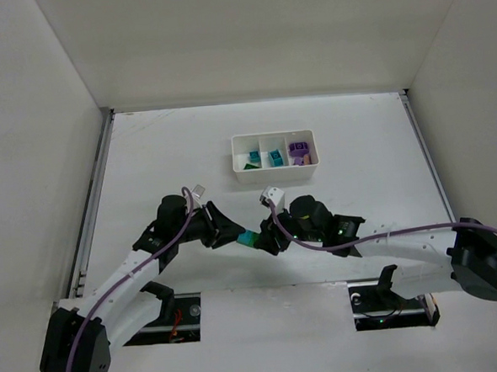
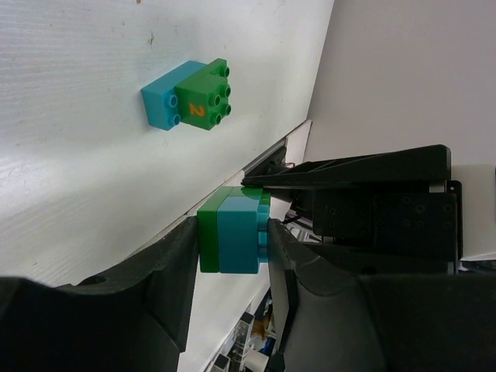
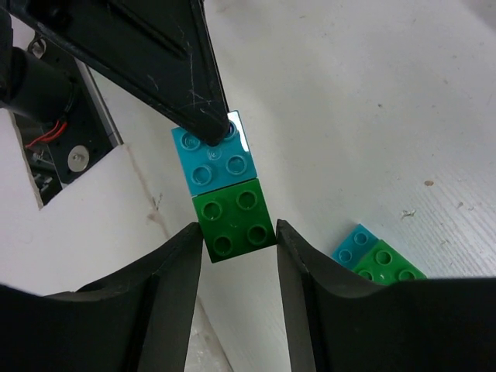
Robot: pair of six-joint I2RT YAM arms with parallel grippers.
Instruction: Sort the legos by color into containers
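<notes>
A teal-and-green lego clump (image 1: 250,237) hangs above the table between the two arms. My left gripper (image 2: 232,229) is shut on it, one finger on the green side and the other on the teal studs. My right gripper (image 3: 238,228) is closing on the clump's green lego (image 3: 234,220), a finger at each side. The teal lego (image 3: 217,159) sits beyond it under a left finger (image 3: 167,62). A second teal-and-green clump (image 2: 190,97) (image 3: 378,260) lies on the table. The containers are the white tray (image 1: 275,178), holding green (image 1: 250,165), teal (image 1: 275,157) and purple (image 1: 299,152) legos.
White walls enclose the table on three sides. The near table edge with its mounting cut-outs (image 1: 176,315) lies just below the grippers. The tray stands a short way behind the two grippers.
</notes>
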